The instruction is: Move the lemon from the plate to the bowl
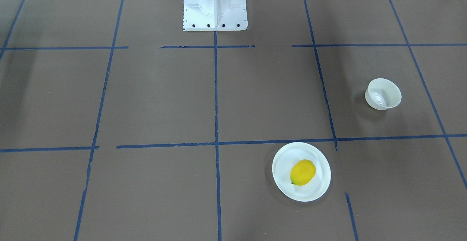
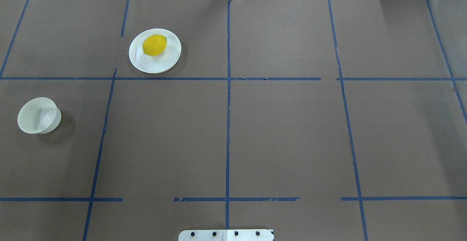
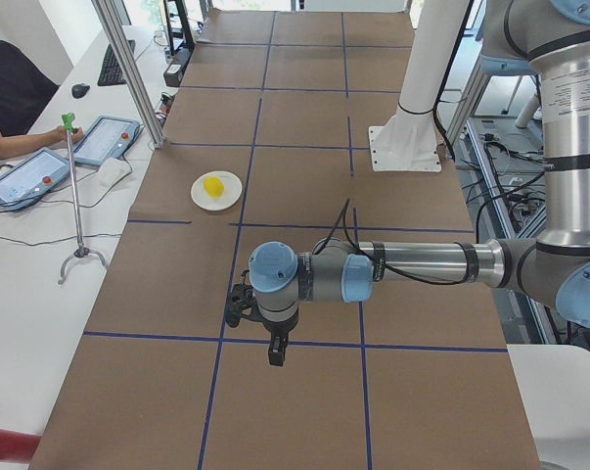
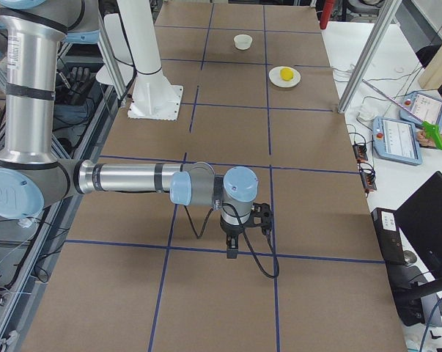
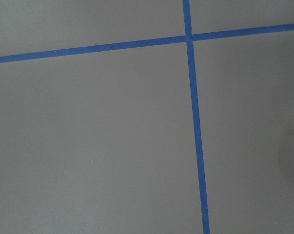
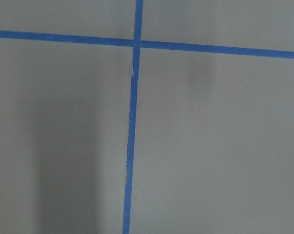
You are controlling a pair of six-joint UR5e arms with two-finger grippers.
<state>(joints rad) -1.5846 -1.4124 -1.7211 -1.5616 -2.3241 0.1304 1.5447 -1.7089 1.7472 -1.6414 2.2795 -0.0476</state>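
The yellow lemon (image 1: 303,172) lies on the flat white plate (image 1: 282,160), at the table's far side left of centre in the overhead view, where the lemon (image 2: 154,45) sits in the plate's (image 2: 153,65) far half. The small cream bowl (image 1: 383,94) stands upright and empty, apart from the plate, near the table's left edge (image 2: 38,115). My left gripper (image 3: 275,354) shows only in the exterior left view and my right gripper (image 4: 231,253) only in the exterior right view. Both hang over bare table far from the dishes; I cannot tell if they are open or shut. Both wrist views show only brown paper and blue tape.
The table is covered in brown paper with a blue tape grid (image 2: 228,124). The white robot pedestal (image 1: 215,4) stands at the table's middle near edge. Operator tablets (image 3: 30,176) and a thin stand (image 3: 74,196) are on a side desk, with metal frame posts (image 3: 128,69) beside the table.
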